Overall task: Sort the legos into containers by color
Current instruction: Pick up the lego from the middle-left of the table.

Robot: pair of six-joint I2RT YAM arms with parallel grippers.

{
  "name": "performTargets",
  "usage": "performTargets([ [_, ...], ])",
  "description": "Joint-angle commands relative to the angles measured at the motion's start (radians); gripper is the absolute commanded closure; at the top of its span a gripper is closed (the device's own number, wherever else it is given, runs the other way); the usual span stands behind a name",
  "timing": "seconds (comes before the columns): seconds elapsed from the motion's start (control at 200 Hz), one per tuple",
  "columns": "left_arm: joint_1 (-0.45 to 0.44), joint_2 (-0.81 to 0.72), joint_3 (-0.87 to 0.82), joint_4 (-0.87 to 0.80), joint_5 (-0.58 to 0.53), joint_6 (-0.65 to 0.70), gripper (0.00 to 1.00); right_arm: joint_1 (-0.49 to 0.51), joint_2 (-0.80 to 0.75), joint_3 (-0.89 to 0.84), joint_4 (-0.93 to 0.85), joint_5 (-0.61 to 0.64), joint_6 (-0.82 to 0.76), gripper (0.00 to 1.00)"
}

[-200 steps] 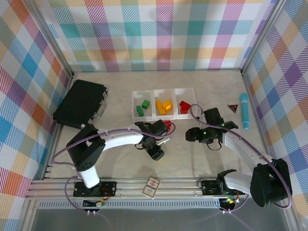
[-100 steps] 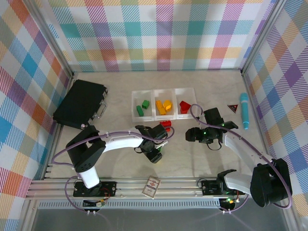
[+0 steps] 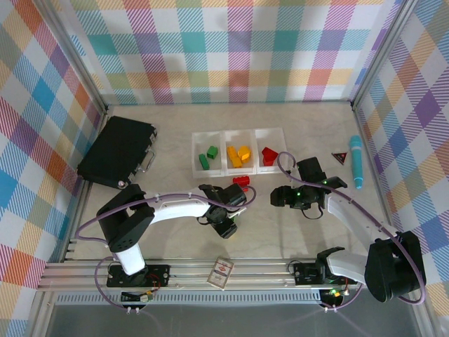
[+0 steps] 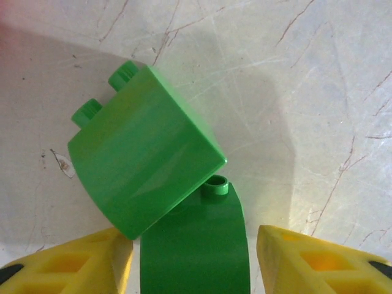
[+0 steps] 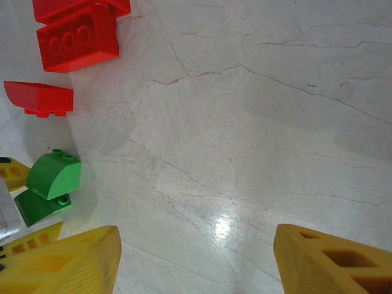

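Left claw (image 4: 195, 240): jaws apart, close on either side of a green lego (image 4: 196, 266); a second green lego (image 4: 144, 162) leans on it.
Right claw (image 5: 196, 245): jaws wide apart, over bare tabletop (image 5: 245, 122).
Left container (image 3: 199, 139): two green legos (image 3: 208, 156).
Middle container (image 3: 231, 135): yellow and orange legos (image 3: 239, 155).
Right container (image 3: 272, 135): a red lego (image 3: 268, 153).
Loose: a red brick (image 3: 240, 180) just in front of the middle container.
Surface: pale and marbled; black box (image 3: 116, 151) at far left, teal pen (image 3: 357, 161) at far right.
Walls (image 3: 231, 49): pastel plaid.
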Motion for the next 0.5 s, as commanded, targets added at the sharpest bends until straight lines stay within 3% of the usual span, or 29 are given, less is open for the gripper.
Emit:
performTargets([
  [0.0, -0.015, 0.017, 0.021, -0.026, 0.005, -0.002, 0.5, -0.007, 0.002, 0.001, -0.007, -0.018, -0.013, 0.33],
  [0.105, -0.015, 0.013, 0.025, -0.033, -0.01, -0.002, 0.65, -0.006, 0.005, 0.002, -0.003, -0.019, -0.012, 0.33],
  [0.345, -0.018, -0.069, 0.022, -0.037, -0.089, 0.008, 0.68, -0.006, -0.002, 0.003, -0.009, -0.027, -0.012, 0.33],
  [0.495, -0.012, -0.217, 0.046, -0.069, -0.219, 0.03, 0.68, -0.007, -0.011, 0.006, -0.011, -0.028, -0.008, 0.33],
])
